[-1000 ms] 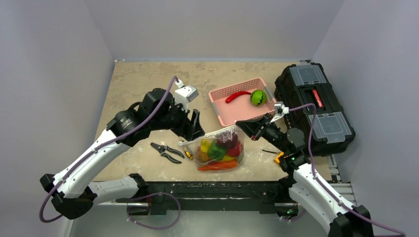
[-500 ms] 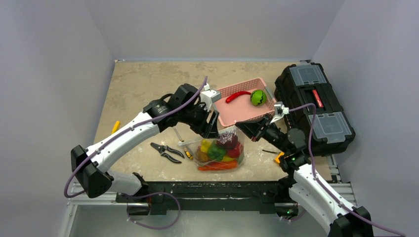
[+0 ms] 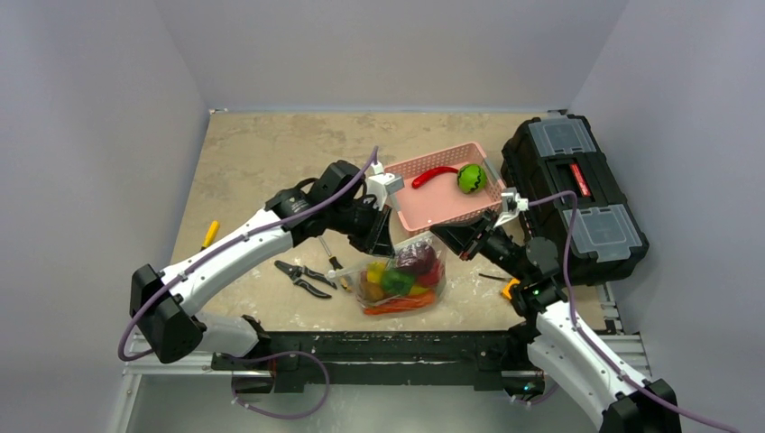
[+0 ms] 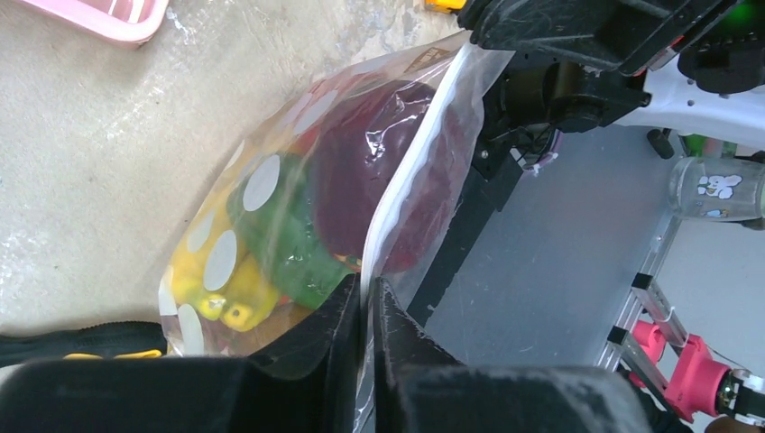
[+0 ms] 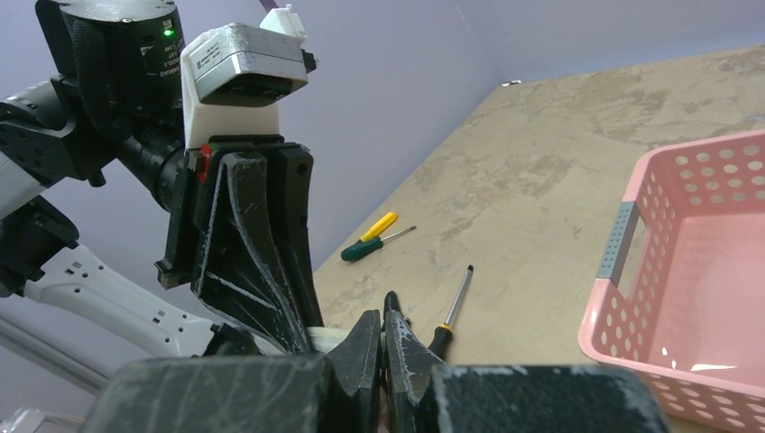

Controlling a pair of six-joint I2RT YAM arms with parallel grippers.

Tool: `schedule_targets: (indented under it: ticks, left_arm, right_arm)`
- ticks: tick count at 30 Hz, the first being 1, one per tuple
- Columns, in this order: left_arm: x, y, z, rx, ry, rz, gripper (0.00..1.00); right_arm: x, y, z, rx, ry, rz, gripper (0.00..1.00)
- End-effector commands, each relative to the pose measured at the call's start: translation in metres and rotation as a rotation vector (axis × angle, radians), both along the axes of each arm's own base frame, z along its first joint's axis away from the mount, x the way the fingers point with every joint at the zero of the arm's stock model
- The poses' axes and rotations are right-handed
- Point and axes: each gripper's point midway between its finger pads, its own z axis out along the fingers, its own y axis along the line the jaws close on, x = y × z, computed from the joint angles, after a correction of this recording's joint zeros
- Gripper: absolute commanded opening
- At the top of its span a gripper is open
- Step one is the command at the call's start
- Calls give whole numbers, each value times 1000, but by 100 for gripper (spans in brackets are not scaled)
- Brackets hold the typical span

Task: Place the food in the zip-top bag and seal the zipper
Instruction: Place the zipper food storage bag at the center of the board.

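Note:
The zip-top bag (image 3: pixel 403 276), clear with white dots, is held up by its mouth near the table's front edge. It holds food: a green pepper (image 4: pixel 280 236), a dark purple piece (image 4: pixel 361 176), a yellow pepper (image 4: pixel 221 293) and a carrot (image 3: pixel 397 305). My left gripper (image 4: pixel 365 287) is shut on the whitish zipper (image 4: pixel 406 176) near the middle of the bag's mouth. At the right end my right gripper (image 5: pixel 382 323) is shut on the same edge. From above, the left gripper (image 3: pixel 386 242) and right gripper (image 3: pixel 444 236) are both at the mouth. A red chilli (image 3: pixel 434 174) and a green striped fruit (image 3: pixel 470 178) lie in the pink basket (image 3: pixel 410 206).
A black toolbox (image 3: pixel 573 194) stands at the right edge, just behind my right arm. Pliers (image 3: pixel 304 278) and a screwdriver (image 3: pixel 330 256) lie left of the bag. A yellow-handled screwdriver (image 3: pixel 209 233) lies further left, and an orange-handled tool (image 3: pixel 508 287) lies by the right arm.
My left arm came down and a little right to the bag's mouth, and its jaws closed on the zipper strip. The right arm kept its hold and place.

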Motion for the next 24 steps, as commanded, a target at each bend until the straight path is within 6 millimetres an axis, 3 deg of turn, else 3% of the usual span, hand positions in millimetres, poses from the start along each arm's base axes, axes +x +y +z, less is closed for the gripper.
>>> schedule_targets:
  ticks: [1,3,7,14,20,24]
  left_arm:
    - [-6,-4,24,-89,-19,-15,2]
    - [-6,-5,30,-104,-25,-12,0]
    - [-5,-4,47,-133,-50,-3,0]
    - [5,8,79,-125,-144,62,0]
    - [32,36,103,-74,-234,216,0]
    - [55,72,116,6,-326,331,0]
  right_arm:
    - [-3,0,16,12,-65,13,0]
    - [-5,1,17,7,-68,19,4]
    - [-3,-1,22,-23,-63,4,42]
    - [29,-32,29,-189,73,-248,82]
    - [45,-65,16,-309,205,-445,85]
    - [40,-71,23,-319,177,-467,84]
